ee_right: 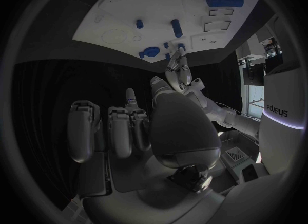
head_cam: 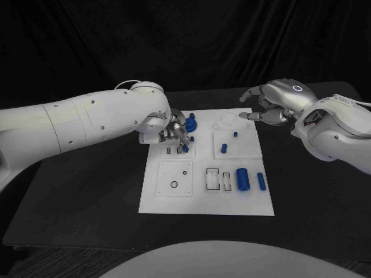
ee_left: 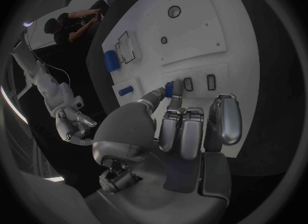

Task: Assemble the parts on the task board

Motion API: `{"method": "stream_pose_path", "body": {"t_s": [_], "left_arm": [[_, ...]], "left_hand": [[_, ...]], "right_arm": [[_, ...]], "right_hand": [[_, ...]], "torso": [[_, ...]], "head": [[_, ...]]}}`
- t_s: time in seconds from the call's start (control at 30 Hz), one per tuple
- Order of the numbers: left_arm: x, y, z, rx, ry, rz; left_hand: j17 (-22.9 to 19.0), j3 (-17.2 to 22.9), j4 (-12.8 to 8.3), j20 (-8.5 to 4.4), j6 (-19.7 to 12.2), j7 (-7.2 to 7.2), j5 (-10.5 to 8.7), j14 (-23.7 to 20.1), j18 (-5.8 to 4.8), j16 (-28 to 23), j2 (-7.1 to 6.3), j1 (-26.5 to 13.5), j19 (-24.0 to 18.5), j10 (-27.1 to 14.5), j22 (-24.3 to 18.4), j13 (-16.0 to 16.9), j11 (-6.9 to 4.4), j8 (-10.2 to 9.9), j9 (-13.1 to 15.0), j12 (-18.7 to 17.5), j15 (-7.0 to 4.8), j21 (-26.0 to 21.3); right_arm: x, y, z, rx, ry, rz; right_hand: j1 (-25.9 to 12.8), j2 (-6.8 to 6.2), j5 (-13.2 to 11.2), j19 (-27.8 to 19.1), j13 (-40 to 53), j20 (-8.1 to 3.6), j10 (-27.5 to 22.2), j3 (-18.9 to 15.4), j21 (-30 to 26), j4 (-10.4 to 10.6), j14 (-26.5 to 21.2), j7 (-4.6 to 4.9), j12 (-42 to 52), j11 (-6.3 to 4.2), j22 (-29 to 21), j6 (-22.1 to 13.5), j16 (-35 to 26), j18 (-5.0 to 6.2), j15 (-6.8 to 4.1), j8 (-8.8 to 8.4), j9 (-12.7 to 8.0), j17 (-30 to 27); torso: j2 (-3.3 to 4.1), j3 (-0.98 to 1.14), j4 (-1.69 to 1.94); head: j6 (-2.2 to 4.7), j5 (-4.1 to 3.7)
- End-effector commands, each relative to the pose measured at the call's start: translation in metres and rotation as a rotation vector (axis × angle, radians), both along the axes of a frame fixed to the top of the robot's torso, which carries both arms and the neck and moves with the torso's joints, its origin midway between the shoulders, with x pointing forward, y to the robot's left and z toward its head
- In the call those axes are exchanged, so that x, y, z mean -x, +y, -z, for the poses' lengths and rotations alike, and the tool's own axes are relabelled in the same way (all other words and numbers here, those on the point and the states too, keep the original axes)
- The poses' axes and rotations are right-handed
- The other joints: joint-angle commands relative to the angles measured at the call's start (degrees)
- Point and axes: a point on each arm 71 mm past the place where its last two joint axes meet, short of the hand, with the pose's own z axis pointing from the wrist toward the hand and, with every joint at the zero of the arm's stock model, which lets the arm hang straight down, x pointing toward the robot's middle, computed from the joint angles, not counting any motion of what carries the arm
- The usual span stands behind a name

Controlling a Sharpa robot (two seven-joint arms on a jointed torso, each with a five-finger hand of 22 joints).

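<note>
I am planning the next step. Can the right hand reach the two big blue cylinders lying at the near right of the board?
Probably yes. The right hand hovers empty off the task board's far right corner, and nothing lies between it and the cylinders.

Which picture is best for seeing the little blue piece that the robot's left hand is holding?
The left wrist view: the small blue part sits pinched at the left hand's fingertips, right above the task board. The head view shows just a blue speck under that hand. The right wrist view shows it tiny and far off.

surface: black table [head_cam: 85, 197] | on it: white task board [head_cam: 206, 204], flat, centred
</note>
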Motion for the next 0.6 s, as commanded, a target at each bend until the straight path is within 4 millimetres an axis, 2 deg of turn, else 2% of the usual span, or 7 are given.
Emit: {"method": "stream_pose_path", "body": {"t_s": [0.03,0.6], "left_arm": [[0.001,0.001,0.0,0.015,-0.009,-0.016],[0.004,0.021,0.0,0.004,-0.012,-0.055]], "left_hand": [[15.08,1.29,-0.77,-0.01,0.13,-0.45,0.28,5.85,0.94,0.15,-0.35,-0.18,0.35,5.96,3.44,15.09,-0.41,-0.09,0.14,0.2,-0.44,-0.01],[15.08,3.55,-1.06,-0.2,0.51,-0.54,0.52,5.85,0.84,0.15,-0.55,-1.41,0.93,5.96,3.88,15.09,-0.58,0.0,0.73,0.2,-0.65,0.14]], "right_arm": [[0.0,-0.002,0.002,0.009,0.008,0.023],[0.0,-0.004,0.007,0.019,0.028,0.033]], "right_hand": [[0.63,-0.01,0.33,2.67,15.09,0.07,5.9,0.07,-0.4,-0.4,6.11,0.04,0.2,0.44,12.67,0.44,0.15,0.46,0.2,0.16,-0.08,15.1],[0.93,0.31,0.95,2.58,15.09,0.11,5.9,0.2,-0.6,-0.58,6.11,0.11,0.2,0.5,12.61,0.53,0.15,0.51,0.24,0.08,-0.24,15.1]], "torso": [[-0.01,-0.05,0.0],[-0.12,0.01,0.12]], "head": [[-0.01,0.05],[-0.01,0.52]]}}
